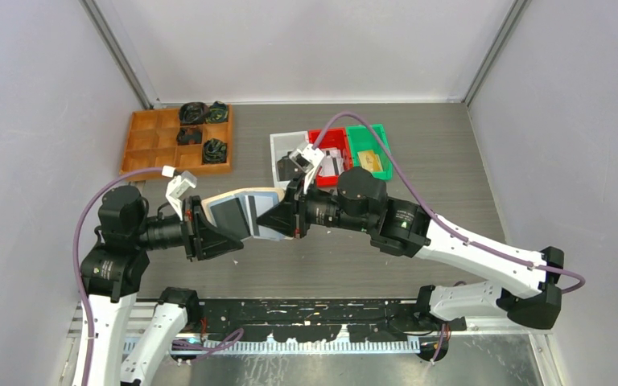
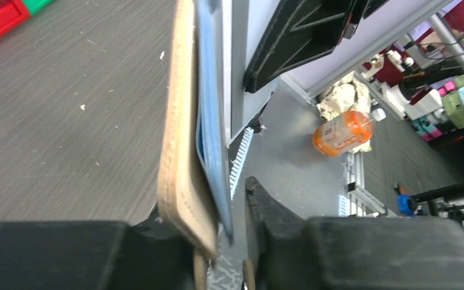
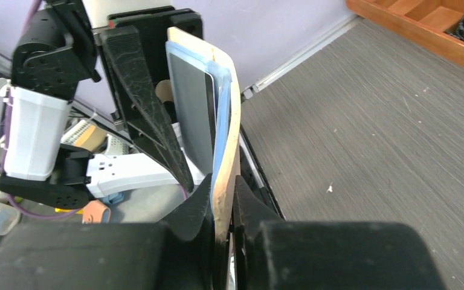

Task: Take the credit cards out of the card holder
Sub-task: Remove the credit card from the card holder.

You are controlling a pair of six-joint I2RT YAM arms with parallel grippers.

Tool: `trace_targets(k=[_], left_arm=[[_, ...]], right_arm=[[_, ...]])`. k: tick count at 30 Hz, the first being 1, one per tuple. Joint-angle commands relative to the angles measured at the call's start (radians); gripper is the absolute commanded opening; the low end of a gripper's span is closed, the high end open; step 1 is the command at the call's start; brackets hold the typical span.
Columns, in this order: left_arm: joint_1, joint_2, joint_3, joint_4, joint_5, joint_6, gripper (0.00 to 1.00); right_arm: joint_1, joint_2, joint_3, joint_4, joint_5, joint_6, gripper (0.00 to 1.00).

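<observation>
The card holder [image 3: 234, 109] is matt tan outside, leather-like, with a paler raw edge. Its pale blue pockets [image 3: 219, 151] look smooth and faintly shiny. The dark grey card [image 3: 190, 115] is matt plastic. The table [image 3: 368, 121] is matt grey with a fine streaked grain. At 11 o'clock the tray [image 1: 141, 141] is satin wood. At 12 o'clock the red bin [image 1: 327, 133] and green bin [image 1: 368, 129] are glossy plastic.

The left arm [image 1: 103, 326] and right arm [image 1: 483, 256] share white links, round black joints [image 1: 360, 190], black wedge-shaped ribbed fingers [image 3: 148, 115], white wrist camera housings [image 1: 179, 186], and a purple cable [image 1: 408, 183] looping along each.
</observation>
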Motion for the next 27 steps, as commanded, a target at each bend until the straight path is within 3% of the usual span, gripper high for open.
trace_targets(k=[1,10,20,22,25,27], left_arm=[[0.001,-0.008,0.033,0.087,0.044,-0.081,0.3],[0.001,-0.02,-0.018,0.294,0.047,-0.326,0.31],[0.001,-0.013,-0.005,0.377,0.048,-0.422,0.13],[0.002,-0.01,-0.001,0.37,0.029,-0.406,0.07],[0.001,-0.001,0.012,0.315,0.001,-0.34,0.01],[0.001,0.005,0.02,0.27,-0.02,-0.286,0.0]], right_arm=[[-0.002,-0.07,-0.028,0.152,-0.049,0.001,0.02],[-0.008,-0.142,-0.139,0.263,-0.084,0.038,0.01],[-0.01,-0.165,-0.24,0.378,-0.06,0.101,0.01],[-0.01,-0.166,-0.25,0.389,-0.052,0.115,0.08],[-0.019,-0.175,-0.253,0.39,-0.022,0.138,0.28],[-0.027,-0.201,-0.244,0.37,0.039,0.148,0.46]])
